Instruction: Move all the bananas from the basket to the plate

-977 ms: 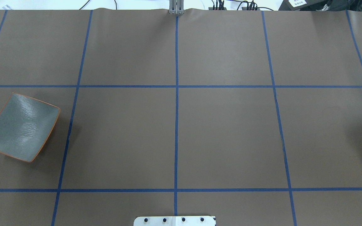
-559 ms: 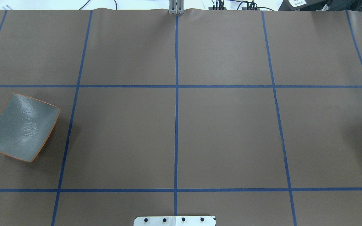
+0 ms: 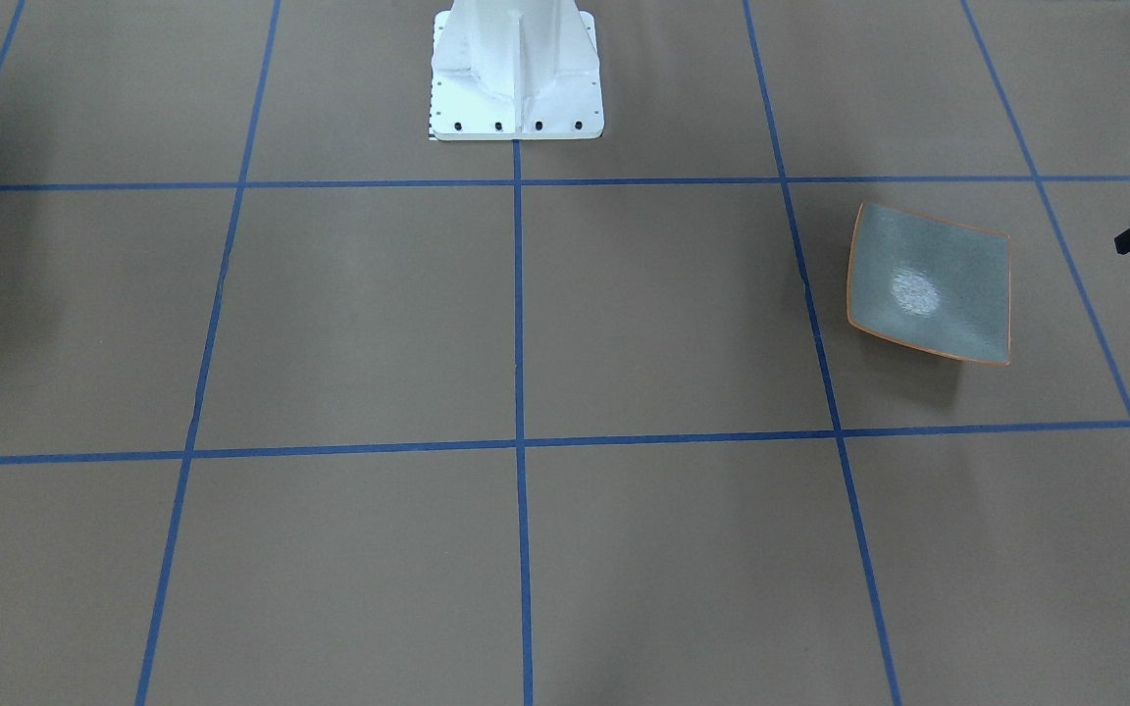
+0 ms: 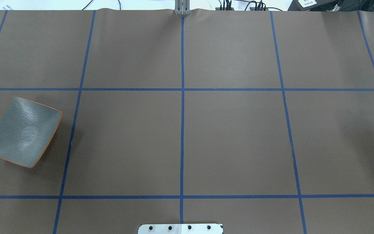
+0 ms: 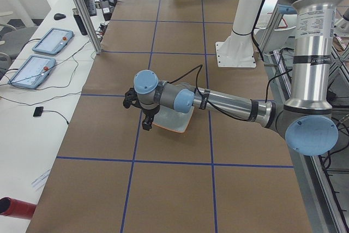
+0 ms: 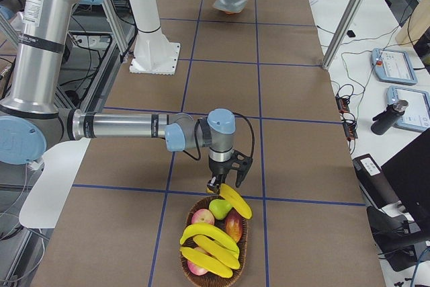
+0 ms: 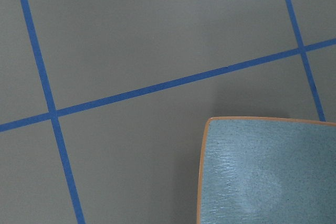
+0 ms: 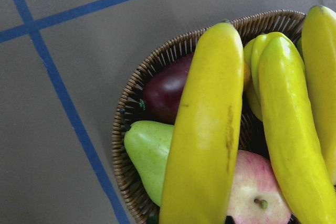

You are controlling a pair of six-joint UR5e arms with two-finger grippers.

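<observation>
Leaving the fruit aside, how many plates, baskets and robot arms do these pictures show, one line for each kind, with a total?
plate: 1
basket: 1
arms: 2 (left arm, right arm)
total: 4

Brown blue-gridded table [image 4: 232, 143], white side desk [image 5: 27, 135] with 2 tablets [image 5: 53, 41]

Left gripper [image 5: 140, 114] and right gripper [image 6: 225, 181] point down, arms outstretched
</observation>
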